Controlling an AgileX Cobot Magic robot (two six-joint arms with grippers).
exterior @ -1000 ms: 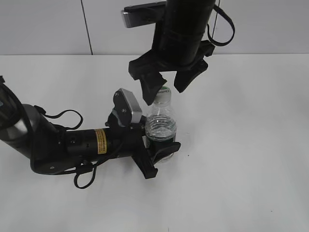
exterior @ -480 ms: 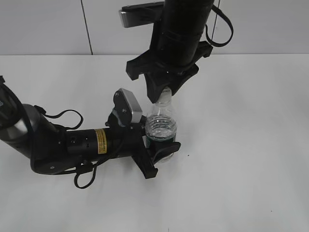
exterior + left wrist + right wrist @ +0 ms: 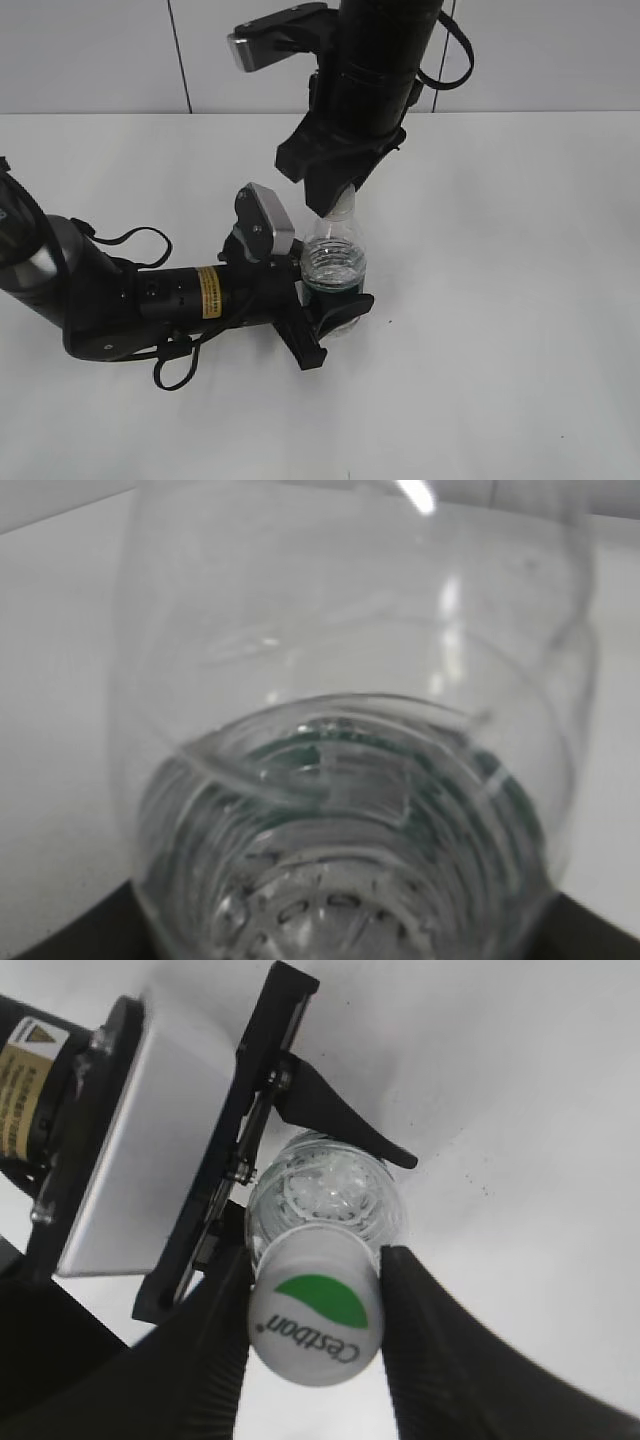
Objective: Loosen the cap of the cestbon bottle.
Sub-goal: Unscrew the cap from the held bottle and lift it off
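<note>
while left fingers (image 3: 335,305) clamp clear cestbon bottle (image 3: 333,262), right fingers (image 3: 420,1330) pinch white green-marked cap (image 3: 316,1321).

— What's there apart from the job itself?

— A plain white table (image 3: 520,300), matte, taking up most of the exterior view.

— Anything behind it?

— A pale grey wall (image 3: 90,55) meets the table's far edge along a straight horizontal line. Two thin dark vertical seams divide the wall into panels, left and right of centre.

— Marks on the surface?

— Soft grey shadows and a few tiny dark specks. In the right wrist view the table (image 3: 520,1110) looks bright white, with a few tiny dark specks near the middle; what they are cannot be told.

— And the left wrist view?

— The same white table (image 3: 50,680) at the left edge, blurred.
</note>
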